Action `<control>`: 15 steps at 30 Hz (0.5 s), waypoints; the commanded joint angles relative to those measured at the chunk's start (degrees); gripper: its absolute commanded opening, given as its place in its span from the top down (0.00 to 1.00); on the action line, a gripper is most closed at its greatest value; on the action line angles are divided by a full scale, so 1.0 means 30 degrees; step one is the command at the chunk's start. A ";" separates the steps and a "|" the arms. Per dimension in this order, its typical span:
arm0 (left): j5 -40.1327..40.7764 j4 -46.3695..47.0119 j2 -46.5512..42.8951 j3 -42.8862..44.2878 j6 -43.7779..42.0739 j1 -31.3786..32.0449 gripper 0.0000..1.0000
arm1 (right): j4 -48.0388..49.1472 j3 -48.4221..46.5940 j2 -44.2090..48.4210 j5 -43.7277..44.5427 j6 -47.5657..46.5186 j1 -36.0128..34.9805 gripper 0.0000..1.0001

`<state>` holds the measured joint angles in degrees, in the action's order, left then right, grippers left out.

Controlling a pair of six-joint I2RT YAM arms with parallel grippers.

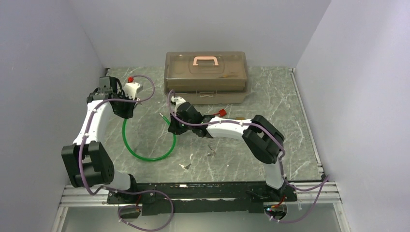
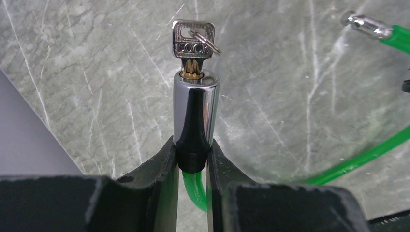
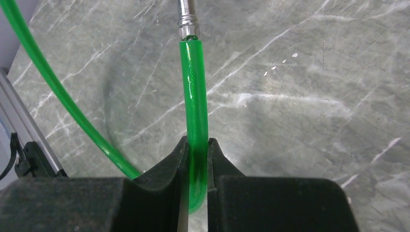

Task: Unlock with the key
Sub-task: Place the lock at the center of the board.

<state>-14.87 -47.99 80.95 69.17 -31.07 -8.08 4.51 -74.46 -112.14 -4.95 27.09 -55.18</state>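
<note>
Silver key (image 2: 193, 41): upper middle of the left-wrist view. Its blade is pushed into the top end of the lock (image 2: 196, 111), and its flat head stands clear, stamped "LOCK".
Ring (image 2: 213, 47): a thin wire loop through the head's hole, hanging at its right edge.
Chrome lock: a barrel at the centre of that view with a black collar at its lower end. The green cable (image 2: 358, 157) runs out beneath it.
Left claw (image 2: 193, 155): narrow, clamped on the lock's black collar, one finger on each side.
Right claw (image 3: 196, 150): narrow, pinched on the cable at the bottom centre of the right-wrist view.
Tip (image 3: 187, 19): bare metal at the top of the right-wrist view, apart from the lock and lying over the marbled worktop (image 2: 96, 96).
Stage: with the tip free, the lock looks already released. Whether the key is turned cannot be told.
Key handling: likely light, stiff and smooth. It is too thin to grip by the edge.
Where to hold: across the two flat faces of the head and clear of the ring, with the barrel kept braced.
Lock handling: the polished chrome is probably slippery, so the matt collar is the surer hold.
Cable handling: the springy plastic sheath will likely tug back when bent.
</note>
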 commanded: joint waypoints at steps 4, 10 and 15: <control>0.1610 0.2934 0.2203 -0.0190 -0.0323 -0.0119 0.90 | 0.0763 -0.1449 -0.1825 -0.0180 0.2002 -0.0039 0.83; 0.1530 0.3565 0.3911 -0.0149 -0.0011 -0.0120 0.75 | 0.0687 -0.1786 -0.2850 -0.0081 0.2724 -0.0020 0.75; 0.1298 0.3378 0.5015 -0.0148 0.0142 -0.0113 0.74 | -0.0007 -0.2173 -0.3439 0.0151 0.2560 0.0034 0.72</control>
<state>-10.39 -39.79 94.76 68.12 -31.81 -8.25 5.08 -77.91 -121.82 -4.91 34.33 -55.09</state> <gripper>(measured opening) 0.254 0.269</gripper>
